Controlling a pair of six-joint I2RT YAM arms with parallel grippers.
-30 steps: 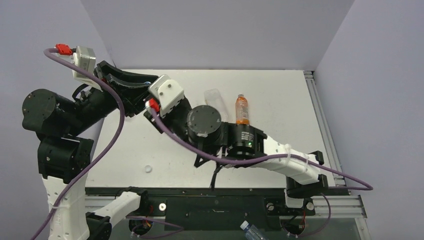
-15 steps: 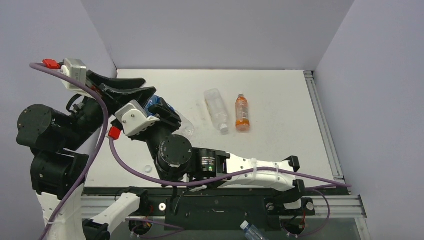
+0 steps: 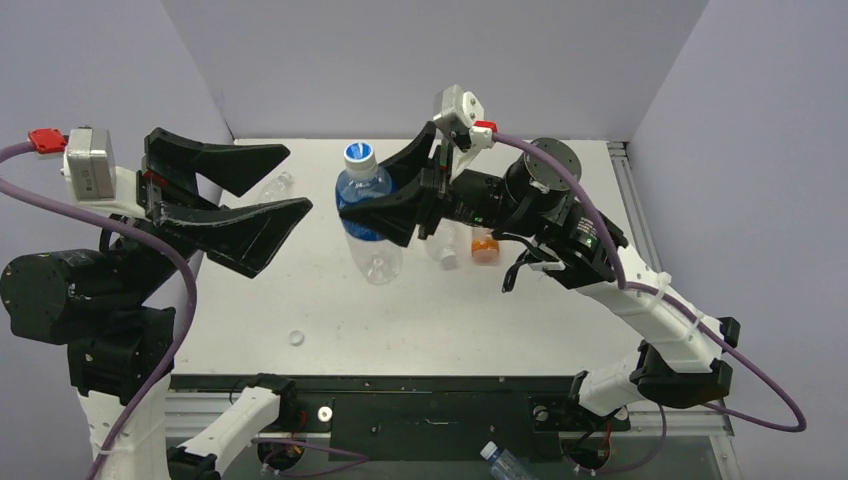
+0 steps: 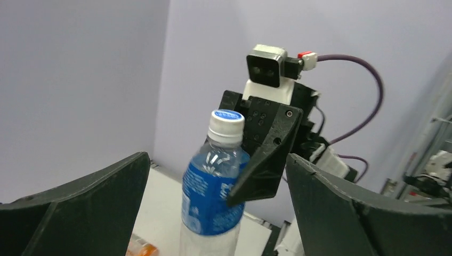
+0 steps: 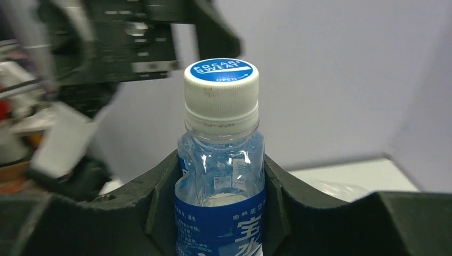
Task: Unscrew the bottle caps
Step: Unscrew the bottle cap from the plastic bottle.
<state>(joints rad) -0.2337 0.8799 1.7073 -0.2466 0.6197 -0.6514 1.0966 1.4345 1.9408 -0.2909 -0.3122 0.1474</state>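
My right gripper [image 3: 372, 212] is shut on a blue-labelled bottle [image 3: 366, 225] and holds it upright above the table's middle. On its neck sits a bottle cap [image 5: 221, 88], white and ridged with a blue top, also seen from above [image 3: 358, 155]. The right wrist view shows both fingers pressing the bottle [image 5: 221, 213] just below the shoulder. My left gripper [image 3: 298, 178] stands wide open to the left of the bottle, pointing at it. In the left wrist view the bottle cap [image 4: 226, 122] rises beyond the open fingers [image 4: 80, 213], touching neither.
A clear bottle [image 3: 272, 186] lies behind my left gripper. Another clear bottle's white cap [image 3: 447, 258] and an orange bottle [image 3: 484, 246] show under the right arm. A loose white cap [image 3: 296, 337] lies near the front of the table [image 3: 560, 200]. One more bottle [image 3: 500, 460] lies below the front rail.
My right arm has taken the blue-labelled bottle from the left gripper over to the middle, upright. The left gripper has opened wide and drawn back to the left.
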